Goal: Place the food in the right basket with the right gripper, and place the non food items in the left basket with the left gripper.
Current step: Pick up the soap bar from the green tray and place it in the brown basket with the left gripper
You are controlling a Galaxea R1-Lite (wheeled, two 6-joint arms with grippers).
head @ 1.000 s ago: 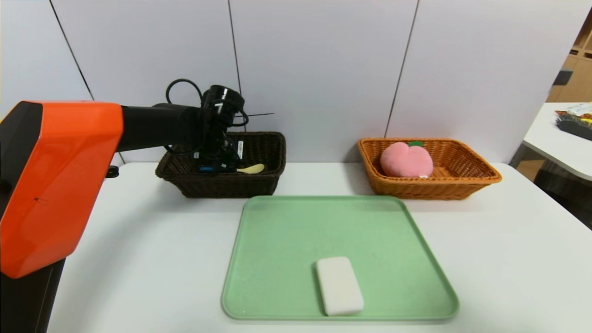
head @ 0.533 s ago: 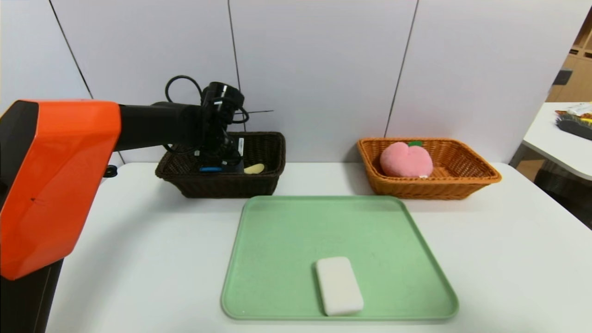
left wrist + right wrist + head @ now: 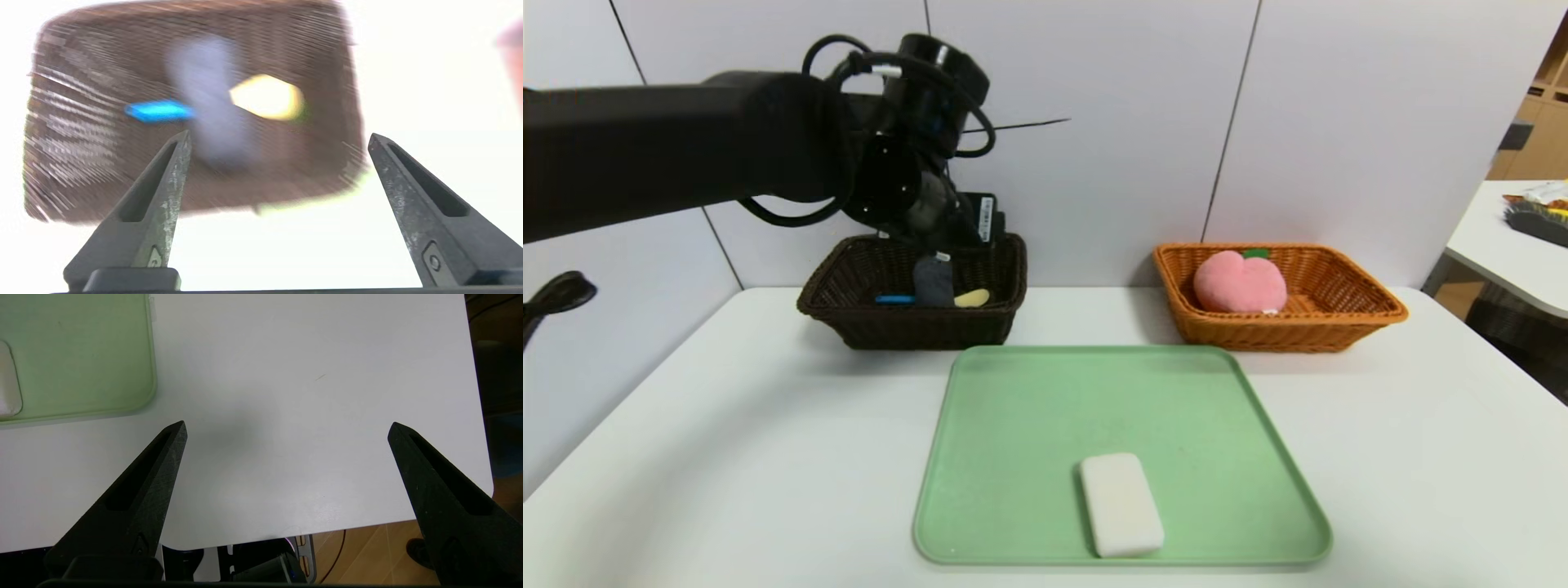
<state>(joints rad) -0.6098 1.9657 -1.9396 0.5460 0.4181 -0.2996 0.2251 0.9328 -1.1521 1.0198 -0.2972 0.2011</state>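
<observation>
Left gripper (image 3: 278, 136), jaws spread and empty, has lifted off the dark basket (image 3: 915, 327) at eleven o'clock; grey cloth (image 3: 933, 282) released inside; white bar (image 3: 1121, 504) remains.

Hidden, cropped and blurred items

Left basket (image 3: 196, 122), cloth (image 3: 212, 106) and spoon (image 3: 265, 97): motion-blurred in left wrist view. White bar (image 3: 8, 381): cut by right wrist view's left edge. Spoon's middle: covered by cloth, head view.
</observation>
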